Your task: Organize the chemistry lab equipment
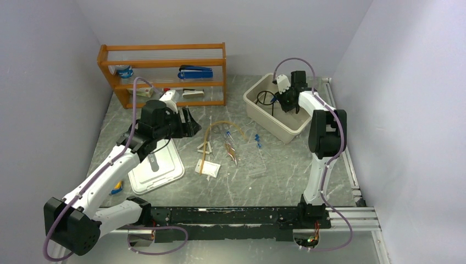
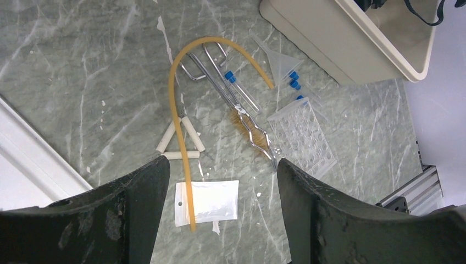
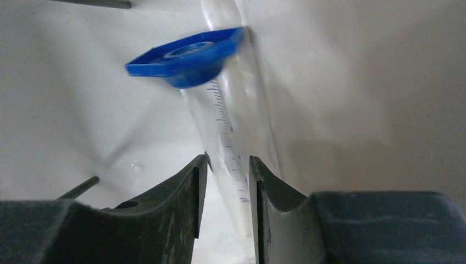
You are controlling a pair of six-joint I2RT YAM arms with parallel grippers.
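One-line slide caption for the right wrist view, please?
Right gripper opens over a graduated clear cylinder with a blue base inside the beige bin.

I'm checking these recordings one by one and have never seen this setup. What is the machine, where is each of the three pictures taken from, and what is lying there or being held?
These are two robot arms bolted at the table's near edge. The wide picture looks down from above and behind them. The other two come from cameras on each wrist.

The left pincer is open above the loose lab items: amber tubing, metal tongs, a white triangle, a paper packet and a clear rack.

The right pincer reaches into the beige bin, opening over a graduated clear cylinder with a blue base.
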